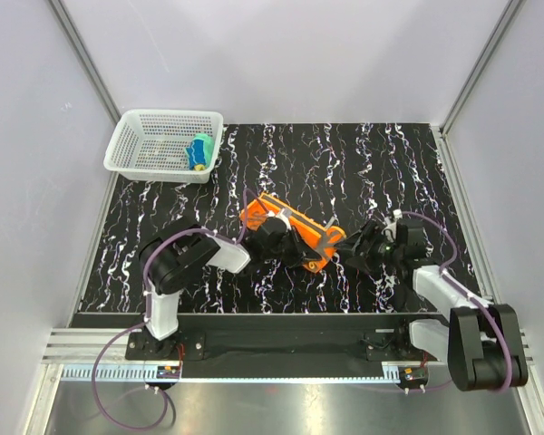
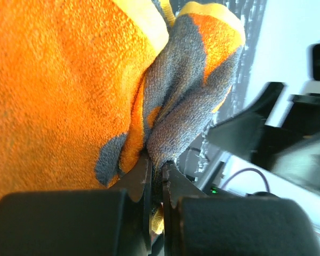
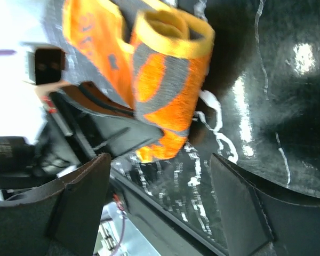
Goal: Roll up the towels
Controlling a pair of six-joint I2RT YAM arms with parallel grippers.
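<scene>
The orange towel (image 1: 286, 227) with grey-white marks lies in the middle of the black marbled table, partly rolled at its near right end. My left gripper (image 1: 274, 237) is shut on a grey-and-orange fold of it (image 2: 170, 122). My right gripper (image 1: 363, 246) is open and empty just right of the rolled end (image 3: 168, 80), apart from it. The blue and teal-green towel with a small yellow patch sits rolled in the white mesh basket (image 1: 145, 165).
The basket stands at the table's far left corner. Grey walls close in the left, right and back sides. A metal rail (image 1: 272, 349) runs along the near edge by the arm bases.
</scene>
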